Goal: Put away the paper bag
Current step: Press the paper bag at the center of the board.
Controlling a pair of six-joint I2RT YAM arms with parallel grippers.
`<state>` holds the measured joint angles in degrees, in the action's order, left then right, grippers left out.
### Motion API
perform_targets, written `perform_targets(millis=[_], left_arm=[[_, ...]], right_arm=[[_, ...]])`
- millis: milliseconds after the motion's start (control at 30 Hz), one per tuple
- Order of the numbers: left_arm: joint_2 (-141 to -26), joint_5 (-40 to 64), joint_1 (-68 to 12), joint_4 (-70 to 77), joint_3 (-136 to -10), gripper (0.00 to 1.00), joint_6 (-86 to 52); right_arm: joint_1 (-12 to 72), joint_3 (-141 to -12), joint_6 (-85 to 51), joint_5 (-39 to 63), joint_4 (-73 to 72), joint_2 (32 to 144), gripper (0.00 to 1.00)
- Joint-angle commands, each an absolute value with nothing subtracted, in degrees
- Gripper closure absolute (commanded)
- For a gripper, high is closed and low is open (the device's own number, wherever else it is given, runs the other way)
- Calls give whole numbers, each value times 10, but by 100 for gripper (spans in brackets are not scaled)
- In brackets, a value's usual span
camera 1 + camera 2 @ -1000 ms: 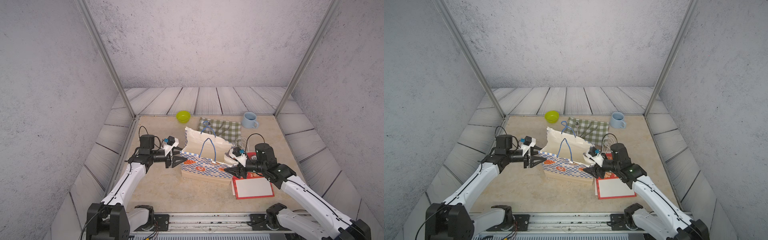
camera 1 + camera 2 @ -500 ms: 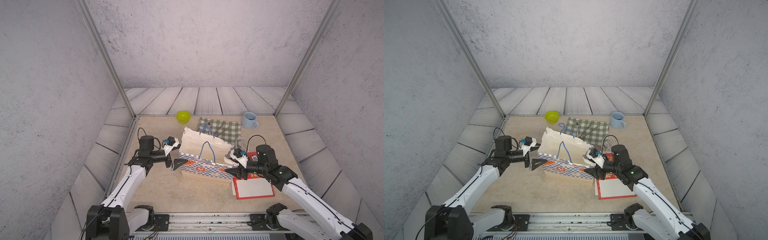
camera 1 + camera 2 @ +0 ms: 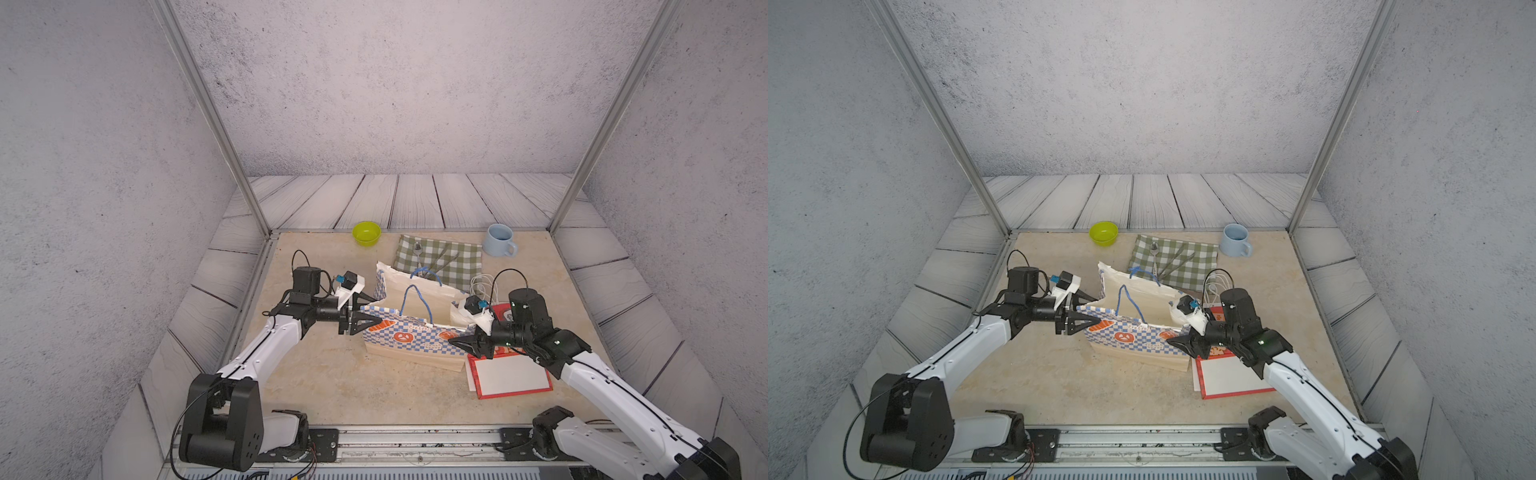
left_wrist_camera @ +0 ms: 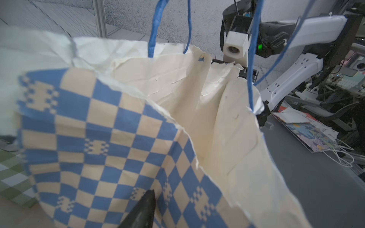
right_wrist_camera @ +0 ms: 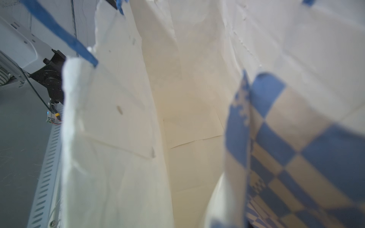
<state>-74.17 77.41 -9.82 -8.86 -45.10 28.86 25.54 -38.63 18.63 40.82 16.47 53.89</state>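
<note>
The paper bag [image 3: 415, 336] [image 3: 1133, 337] stands open in the middle of the table. It is blue-and-tan checked with pretzel prints, cream inside, with blue handles. My left gripper [image 3: 371, 309] [image 3: 1096, 309] is at its left end, jaws apart and astride the folded side. One fingertip [image 4: 147, 199] lies on the checked outside; the other is hidden. My right gripper [image 3: 459, 332] [image 3: 1177, 331] is at the right end. One finger is in front of the front wall and the other is hidden by paper. The right wrist view looks into the bag [image 5: 189, 128], with no finger showing.
A green bowl [image 3: 366, 233], a green checked cloth [image 3: 453, 259] with cutlery and a blue mug [image 3: 498, 241] sit along the back. A red-edged white board [image 3: 513, 376] lies under my right arm, with a white cable [image 3: 482, 284] behind it.
My left gripper drew back from the bag with its jaws wide. It then returned to the bag's left end with them narrower. The right gripper stayed at the right end.
</note>
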Motion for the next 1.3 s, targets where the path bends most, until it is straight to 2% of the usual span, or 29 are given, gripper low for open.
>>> perform_targets(millis=[0, 100, 300, 400, 567, 767, 867, 967, 1267], left_arm=[[-720, 751, -102, -120, -452, 24, 316], [-685, 686, -101, -117, -426, 8, 302], [-637, 647, -91, -47, -344, 4, 245], [-646, 637, -90, -72, -356, 5, 273], [-696, 654, -106, -168, -408, 25, 364], [-719, 647, -132, -232, -439, 42, 416], [-725, 649, -137, -251, -446, 57, 439], [-706, 643, -136, -224, -436, 61, 417], [-642, 570, -129, -259, -432, 60, 418]], right_arm=[[254, -393, 170, 413, 151, 534, 40], [254, -386, 164, 411, 148, 528, 42], [254, -375, 157, 409, 147, 517, 43], [255, -376, 155, 414, 144, 520, 43], [254, -385, 157, 419, 141, 531, 43], [253, -380, 146, 421, 127, 531, 44], [255, -374, 140, 414, 119, 525, 43], [254, -370, 130, 399, 124, 509, 40], [254, -318, 103, 335, 190, 386, 35]])
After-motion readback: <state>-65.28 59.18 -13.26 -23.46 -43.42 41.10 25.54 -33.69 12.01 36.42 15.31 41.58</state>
